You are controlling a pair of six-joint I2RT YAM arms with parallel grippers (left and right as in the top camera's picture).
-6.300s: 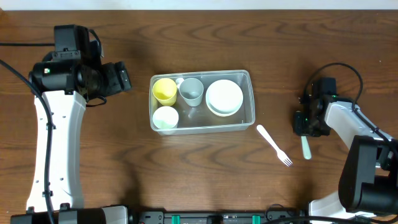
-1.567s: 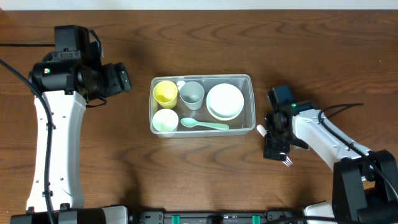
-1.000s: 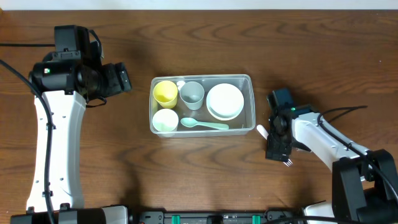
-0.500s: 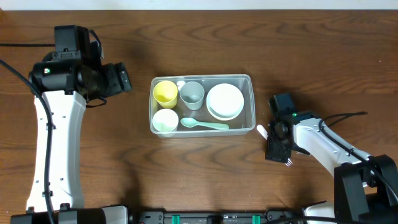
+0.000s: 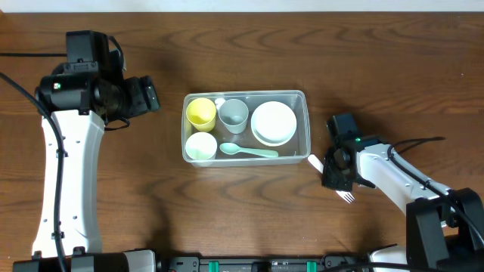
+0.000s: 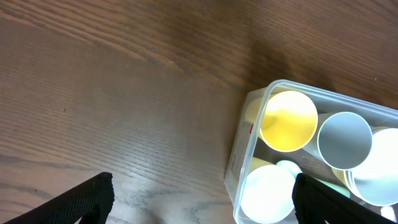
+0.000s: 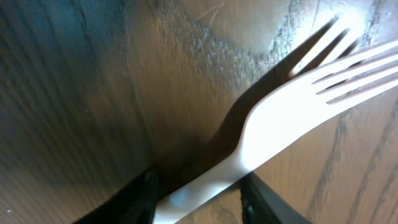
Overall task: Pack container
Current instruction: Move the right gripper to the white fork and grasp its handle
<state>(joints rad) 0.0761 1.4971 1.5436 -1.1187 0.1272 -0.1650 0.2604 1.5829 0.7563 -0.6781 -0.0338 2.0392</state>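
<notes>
The clear container (image 5: 246,94) stands at the table's middle, holding a yellow cup (image 5: 200,111), a grey cup (image 5: 234,113), a white bowl (image 5: 273,122), a pale green cup (image 5: 201,145) and a mint spoon (image 5: 249,151). Its left end shows in the left wrist view (image 6: 239,155). My right gripper (image 5: 336,174) is just right of the container, closing on the handle of a white fork (image 5: 345,196). In the right wrist view the fork (image 7: 286,124) runs between the fingers of the right gripper (image 7: 199,193). My left gripper (image 5: 144,94) is open and empty, left of the container.
Brown wooden table (image 5: 242,219) all round. The left arm (image 5: 72,174) stretches along the left side. The right arm (image 5: 401,177) and its cables reach in from the lower right corner.
The mint spoon went from the right gripper's place on the table into the container. My right gripper then moved left onto the fork, whose handle has shifted slightly. The left arm is still.
</notes>
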